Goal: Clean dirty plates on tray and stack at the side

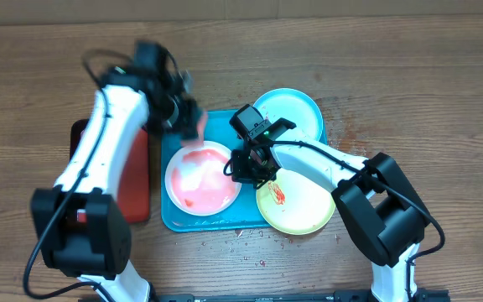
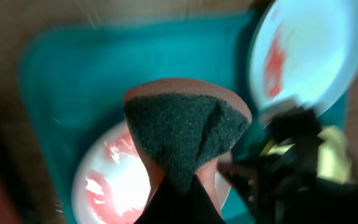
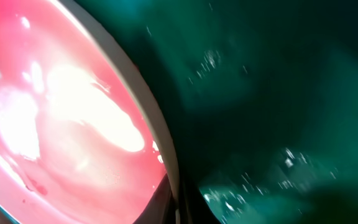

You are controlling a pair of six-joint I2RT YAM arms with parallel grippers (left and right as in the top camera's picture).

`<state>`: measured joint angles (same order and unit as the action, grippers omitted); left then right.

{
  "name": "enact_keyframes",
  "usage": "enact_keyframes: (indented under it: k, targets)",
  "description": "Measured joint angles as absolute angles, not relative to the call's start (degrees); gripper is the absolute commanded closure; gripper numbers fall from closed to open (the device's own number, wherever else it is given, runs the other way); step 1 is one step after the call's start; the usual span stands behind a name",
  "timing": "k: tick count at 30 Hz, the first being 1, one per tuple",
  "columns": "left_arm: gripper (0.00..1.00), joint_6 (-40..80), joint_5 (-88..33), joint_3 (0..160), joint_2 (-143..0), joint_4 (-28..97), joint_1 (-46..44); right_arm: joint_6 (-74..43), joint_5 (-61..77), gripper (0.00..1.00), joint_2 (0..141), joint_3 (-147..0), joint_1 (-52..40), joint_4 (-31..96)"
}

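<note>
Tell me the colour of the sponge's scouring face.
The scouring face is dark greenish-black, on a salmon-pink sponge; left wrist view shows it best.

The white-and-black left arm (image 1: 99, 143) reaches from the near-left corner of the bench (image 1: 443, 84) toward its middle, left gripper (image 1: 189, 120) clamped on a pink, dark-faced sponge (image 2: 185, 134). The right arm (image 1: 325, 164) bends leftward, right gripper (image 1: 246, 168) low, its opening hidden.

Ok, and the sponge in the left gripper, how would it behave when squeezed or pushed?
Probably soft: the sponge looks creased and pinched narrow where the left gripper holds it. Likely light, since that small pinch carries it. Its dark coarse face should drag rather than slide.
</note>
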<state>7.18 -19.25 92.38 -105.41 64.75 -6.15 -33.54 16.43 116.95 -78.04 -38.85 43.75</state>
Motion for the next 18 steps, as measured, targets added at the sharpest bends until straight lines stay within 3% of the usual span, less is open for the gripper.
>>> enact_keyframes:
  k: [6, 18]
  targets:
    - [0.96, 6.83, -18.81, 103.46, -105.23, 70.54, -1.50, -30.96, 10.94, 0.96, 111.98, -77.56, -39.38, 47.88]
    - [0.95, 6.79, -14.28, 103.70, -105.23, 73.17, 0.86, -28.86, -13.02, 0.96, 98.39, -78.81, -45.78, 53.65]
